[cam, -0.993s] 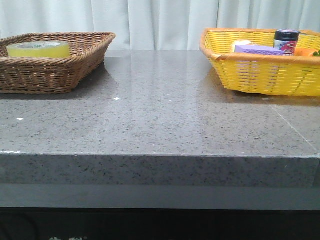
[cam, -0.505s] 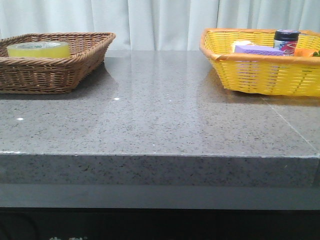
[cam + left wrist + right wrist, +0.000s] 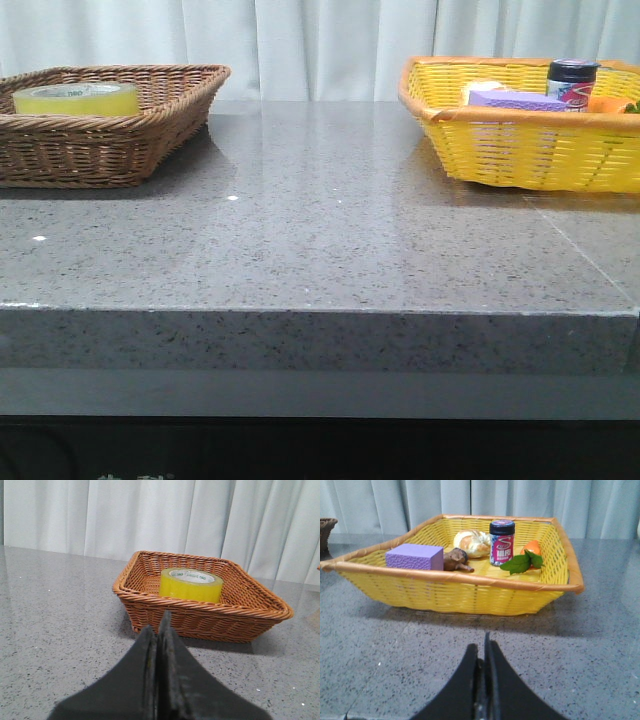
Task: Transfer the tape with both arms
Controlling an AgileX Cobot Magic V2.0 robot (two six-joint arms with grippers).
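The left gripper (image 3: 159, 630) has its fingers pressed together, holding nothing, low over the grey table (image 3: 320, 250). Straight ahead of its tips, across a bare strip of table, stands the brown wicker basket (image 3: 200, 617). The tape (image 3: 191, 584) lies flat inside it, core pointing up, beyond the basket's near rim and slightly to the right of the fingers' line in this view.

The left arm is plainly the nearer one. A grasp would probably call for rising over that rim, opening, then coming down on the roll.

The right gripper (image 3: 484, 652) is likewise closed and empty, facing the yellow basket (image 3: 470, 592), which holds a purple sponge block (image 3: 415, 556) and a jar (image 3: 502, 542); its near half looks partly taken.
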